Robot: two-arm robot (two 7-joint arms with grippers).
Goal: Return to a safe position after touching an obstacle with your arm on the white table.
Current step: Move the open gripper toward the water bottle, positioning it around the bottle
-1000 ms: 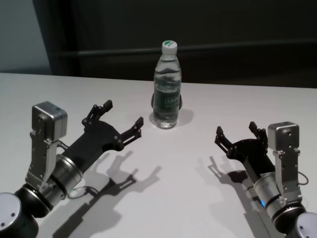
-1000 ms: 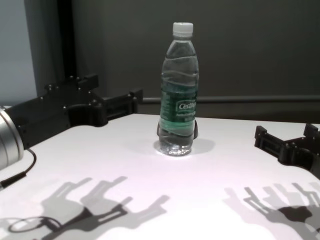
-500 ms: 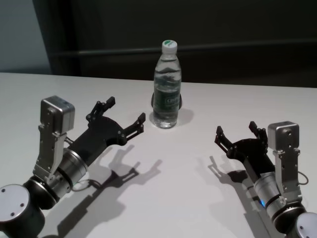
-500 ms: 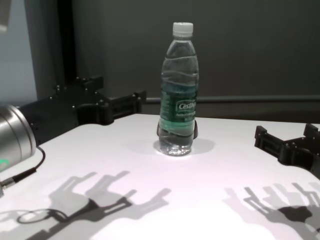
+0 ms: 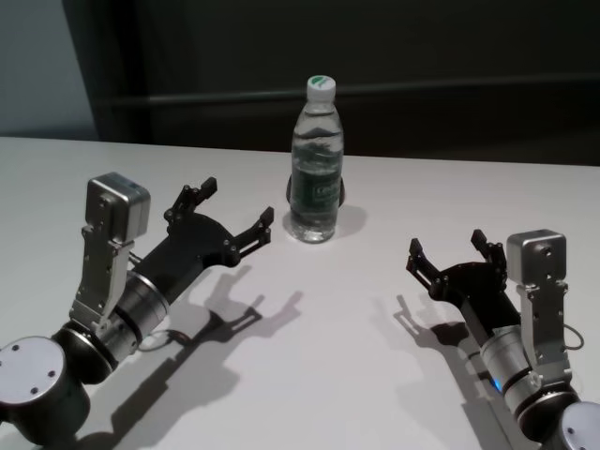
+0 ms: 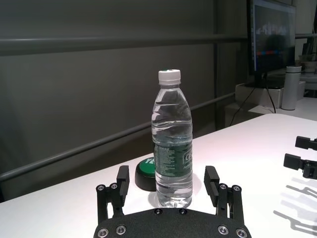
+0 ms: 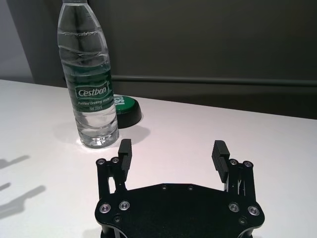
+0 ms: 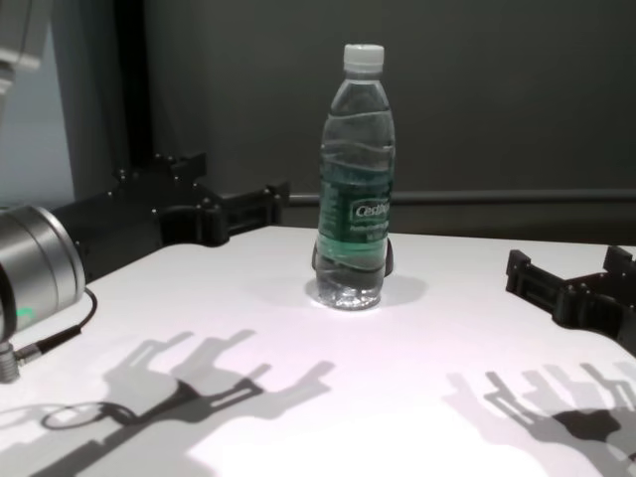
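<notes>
— While the left tool (image 5: 234, 208) is hovering with its fingers spread wide and holding nothing, where is the water bottle (image 5: 316, 161) sitting?

— It is standing upright on the white desk (image 5: 337, 347), just ahead of that tool's fingertips and a touch to its right. From the left wrist view the bottle (image 6: 172, 140) is showing framed between the two fingers (image 6: 212, 182), but beyond them, not between the pads. Nothing is touching it.

— And the other arm?

— The right tool (image 5: 450, 251) is resting low over the desk, well apart from the bottle, which is standing ahead of it and off to its left. Its fingers (image 7: 220, 154) are also gaping wide, empty.

— Anything near the bottle?

— A low round black puck with a green top (image 7: 125, 107) is lying right behind the bottle's base, on the far side from both tools. Whether it is touching the bottle, I cannot tell.

— The cap?

— White, screwed on, green label below it.
</notes>
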